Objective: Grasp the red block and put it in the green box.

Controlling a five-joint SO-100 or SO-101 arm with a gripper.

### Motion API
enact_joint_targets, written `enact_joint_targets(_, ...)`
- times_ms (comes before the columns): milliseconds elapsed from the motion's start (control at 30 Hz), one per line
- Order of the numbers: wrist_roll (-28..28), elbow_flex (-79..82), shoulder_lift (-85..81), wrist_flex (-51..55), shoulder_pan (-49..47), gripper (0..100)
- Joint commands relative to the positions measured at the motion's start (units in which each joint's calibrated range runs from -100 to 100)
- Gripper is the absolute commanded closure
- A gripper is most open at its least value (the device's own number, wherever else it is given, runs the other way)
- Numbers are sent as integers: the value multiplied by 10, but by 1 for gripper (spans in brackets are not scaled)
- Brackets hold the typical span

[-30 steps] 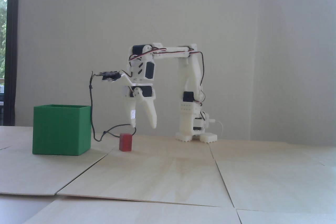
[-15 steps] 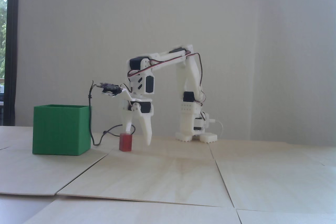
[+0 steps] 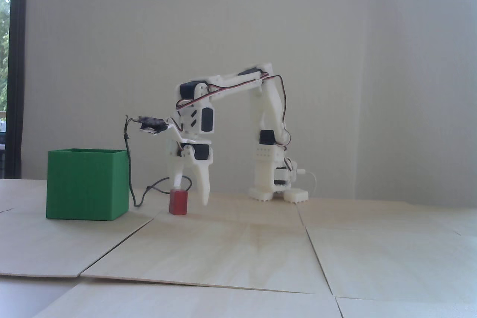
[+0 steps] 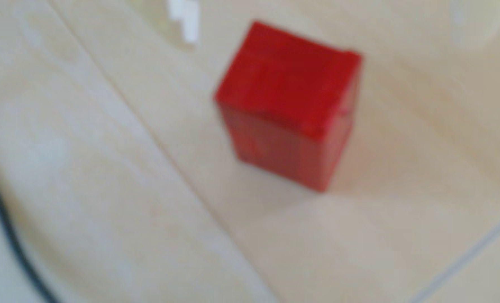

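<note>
The fixed view gets the whole scene: the gripper [image 3: 190, 195] points down with its fingers spread, one tip just above the red block [image 3: 178, 202] and the other low beside it on the right. The block stands upright on the table [image 3: 238, 251], just right of the green box [image 3: 87, 184]. The blurry wrist view only shows the block [image 4: 286, 102] close up — no box. Pale wood panels with seams, and a white wall [image 3: 149, 53] behind with coloured dots.

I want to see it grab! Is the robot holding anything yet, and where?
Nothing yet. The gripper is open, jaws apart just above and around the block, which stands on the table.
</note>
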Motion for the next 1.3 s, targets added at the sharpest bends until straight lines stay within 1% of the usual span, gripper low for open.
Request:
enact_joint_targets(0,-4,-30,-11,-1,20,69)
enact_joint_targets(67,-16,-30,-10,-1,21,69)
enact_joint_targets(200,-58,-30,-10,8,25,69)
enact_joint_targets(300,-68,-31,-11,35,27,69)
enact_joint_targets(400,-74,-31,-11,39,28,69)
enact_joint_targets(567,-116,-48,-10,34,28,69)
enact_joint_targets(767,-114,-51,-10,34,40,69)
enact_joint_targets(1267,-114,-144,45,39,44,69)
